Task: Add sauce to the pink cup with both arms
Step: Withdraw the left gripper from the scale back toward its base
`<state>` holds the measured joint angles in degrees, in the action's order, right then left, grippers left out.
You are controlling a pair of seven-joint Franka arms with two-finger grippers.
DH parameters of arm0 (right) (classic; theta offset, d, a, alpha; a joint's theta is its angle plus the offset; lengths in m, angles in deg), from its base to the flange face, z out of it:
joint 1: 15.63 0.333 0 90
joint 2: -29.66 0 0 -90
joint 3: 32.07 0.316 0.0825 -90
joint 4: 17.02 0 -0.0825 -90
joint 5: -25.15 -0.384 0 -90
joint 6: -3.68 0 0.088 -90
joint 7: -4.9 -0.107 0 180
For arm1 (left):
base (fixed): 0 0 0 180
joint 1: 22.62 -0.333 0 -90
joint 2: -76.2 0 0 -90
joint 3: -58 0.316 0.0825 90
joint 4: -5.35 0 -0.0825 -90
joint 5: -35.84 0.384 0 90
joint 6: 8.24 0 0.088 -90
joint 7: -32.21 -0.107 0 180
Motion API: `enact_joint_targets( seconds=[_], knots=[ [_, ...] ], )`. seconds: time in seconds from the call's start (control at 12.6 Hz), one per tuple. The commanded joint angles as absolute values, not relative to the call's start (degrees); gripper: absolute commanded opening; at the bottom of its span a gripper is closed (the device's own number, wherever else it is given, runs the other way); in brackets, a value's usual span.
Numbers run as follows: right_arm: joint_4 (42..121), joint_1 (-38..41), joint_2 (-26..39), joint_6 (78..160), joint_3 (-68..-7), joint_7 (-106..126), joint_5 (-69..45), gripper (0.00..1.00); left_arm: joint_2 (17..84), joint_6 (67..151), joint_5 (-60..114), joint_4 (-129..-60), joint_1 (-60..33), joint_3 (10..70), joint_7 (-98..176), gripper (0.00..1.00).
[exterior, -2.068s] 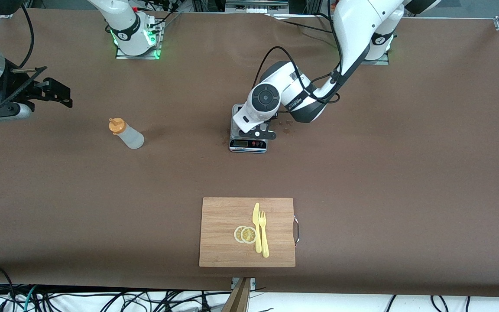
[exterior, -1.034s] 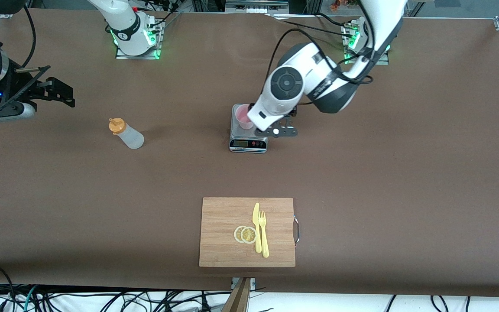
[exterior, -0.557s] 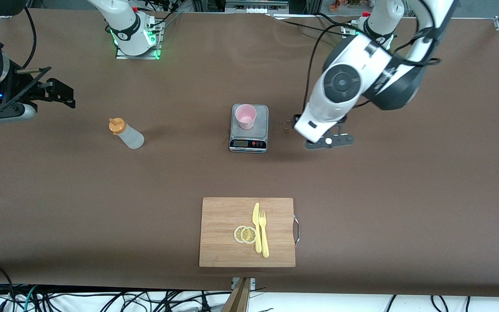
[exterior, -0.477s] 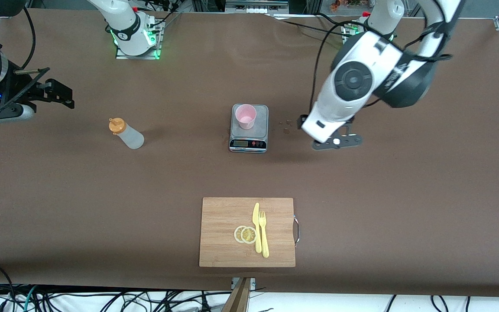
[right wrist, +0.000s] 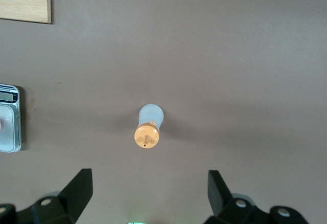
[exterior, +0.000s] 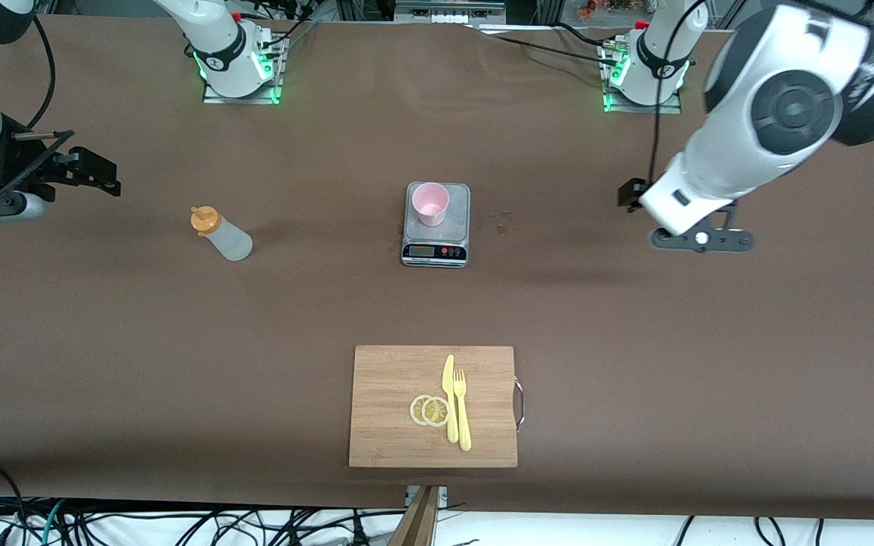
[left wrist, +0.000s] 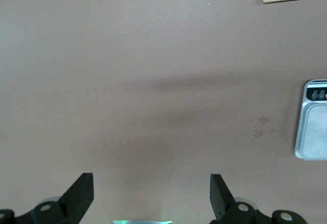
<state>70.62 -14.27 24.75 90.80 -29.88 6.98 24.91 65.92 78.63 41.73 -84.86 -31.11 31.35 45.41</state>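
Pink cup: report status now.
Pink cup upright on scale. Left pincer open over bare table. Right pincer open above sauce bottle. Nothing blocking.

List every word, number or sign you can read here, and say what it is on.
None can be read.
Scale: its display and the marks by its buttons are too small to read.
Left arm: no lettering legible on its casing.
Sauce bottle and pink cup: no label visible.
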Motion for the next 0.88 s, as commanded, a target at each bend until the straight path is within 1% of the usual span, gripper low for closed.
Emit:
enact_joint_targets(
  seconds=[0.0, 0.16, 0.24, 0.48, 0.64, 0.8],
  knots=[
    [69.2, -14.6, 24.4, 90.3, -29.7, 7.2, 25.5, 1.00, 72.8, 78.2, 39.2, -88.5, -30.1, 38.9, 35.8, 1.00],
    [69.2, -14.5, 24.7, 89.9, -29.7, 7.4, 25.5, 1.00, 74.6, 78.4, 38.7, -89.4, -25.4, 47.9, 31.8, 1.00],
    [69.2, -14.6, 25.1, 89.9, -29.7, 8.6, 25.6, 1.00, 74.7, 78.9, 38.6, -89.3, -24.0, 50.9, 30.5, 1.00],
    [69.2, -14.5, 25.5, 89.4, -29.7, 12.5, 25.8, 1.00, 75.8, 80.5, 38.4, -89.6, -21.9, 56.0, 29.8, 1.00],
    [69.4, -14.5, 27.2, 88.1, -29.5, 12.8, 25.7, 1.00, 76.1, 81.9, 35.5, -90.6, -21.9, 57.4, 29.8, 1.00],
    [69.5, -14.5, 27.2, 87.5, -29.6, 13.8, 25.3, 1.00, 77.9, 84.9, 34.2, -94.0, -21.9, 58.3, 29.5, 1.00]
  ],
)
